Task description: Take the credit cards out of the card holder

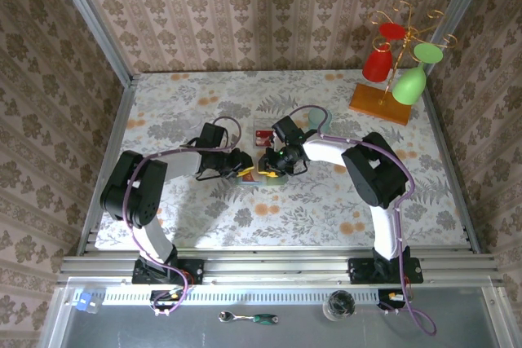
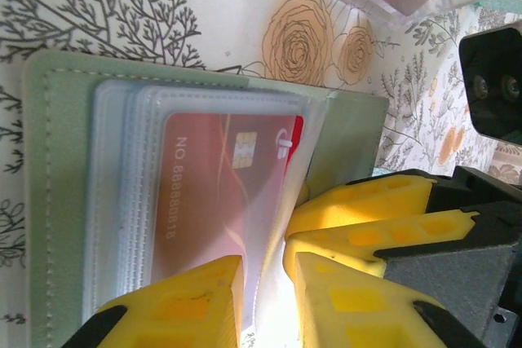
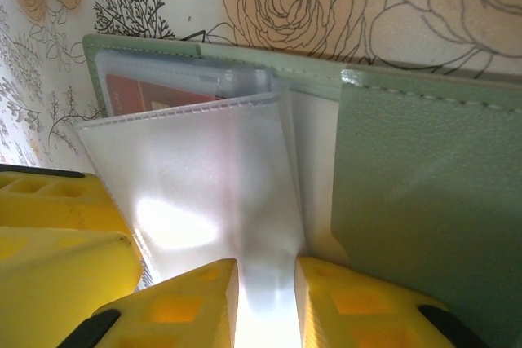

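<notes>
Credit card, red, marked "NO. 8888…", sleeved in card holder

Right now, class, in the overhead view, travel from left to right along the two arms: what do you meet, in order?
left arm's elbow → left gripper → right gripper → right arm's elbow

Card in holder, on tbl.
</notes>
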Action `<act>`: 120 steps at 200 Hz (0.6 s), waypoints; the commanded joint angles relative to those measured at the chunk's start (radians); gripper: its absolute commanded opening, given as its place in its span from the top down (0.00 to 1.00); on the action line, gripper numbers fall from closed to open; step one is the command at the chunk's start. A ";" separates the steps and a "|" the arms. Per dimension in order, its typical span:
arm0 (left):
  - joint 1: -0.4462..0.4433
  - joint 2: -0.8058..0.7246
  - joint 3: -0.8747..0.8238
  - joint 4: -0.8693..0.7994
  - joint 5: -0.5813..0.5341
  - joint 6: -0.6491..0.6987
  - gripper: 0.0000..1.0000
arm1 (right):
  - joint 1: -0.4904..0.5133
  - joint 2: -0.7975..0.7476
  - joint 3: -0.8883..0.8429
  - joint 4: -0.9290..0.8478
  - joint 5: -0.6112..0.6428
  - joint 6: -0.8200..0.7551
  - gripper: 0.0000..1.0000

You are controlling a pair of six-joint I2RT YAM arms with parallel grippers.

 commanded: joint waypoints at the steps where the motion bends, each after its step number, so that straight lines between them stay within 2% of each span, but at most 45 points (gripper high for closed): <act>1: -0.006 0.013 0.032 0.009 0.037 -0.013 0.77 | -0.008 -0.053 -0.014 -0.005 0.004 0.009 0.75; 45: -0.005 0.012 0.054 -0.006 0.032 -0.012 0.78 | -0.028 -0.110 -0.045 0.007 0.025 0.011 0.75; 52: -0.036 0.012 0.057 -0.010 0.030 -0.012 0.78 | -0.033 -0.120 -0.049 0.007 0.027 0.008 0.75; 120: -0.070 0.036 0.105 -0.032 0.021 -0.014 0.78 | -0.074 -0.206 -0.107 0.012 0.033 -0.006 0.75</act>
